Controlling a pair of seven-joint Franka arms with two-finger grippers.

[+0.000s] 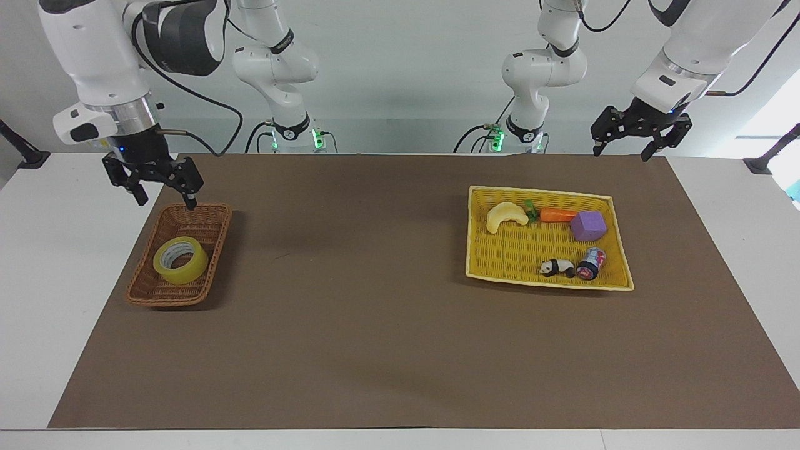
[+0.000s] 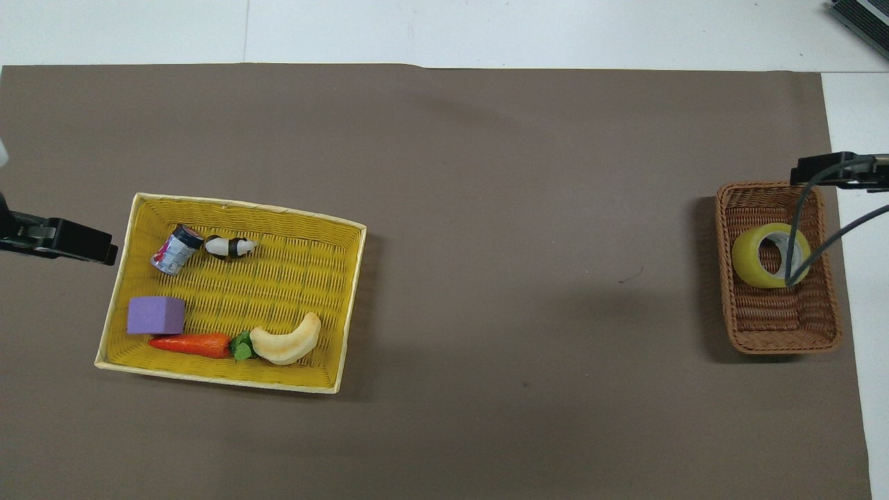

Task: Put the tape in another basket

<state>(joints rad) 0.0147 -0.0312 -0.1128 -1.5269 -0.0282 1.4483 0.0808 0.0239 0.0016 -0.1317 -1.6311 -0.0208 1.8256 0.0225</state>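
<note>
Lying in basket (image 1: 206, 220): tape (image 1: 180, 260) | no legible writing

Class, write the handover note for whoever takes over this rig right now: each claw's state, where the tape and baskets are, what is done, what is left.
Right claw: open, empty, up in the air over the brown basket's rim farthest from the robots.
Left claw: open, empty, waiting in the air near the yellow tray's end of the table.
Tape: lying inside the brown basket, nothing touching it.
Done: tape sits in the brown basket.
Left: nothing visible, unless you want the arms parked.
</note>
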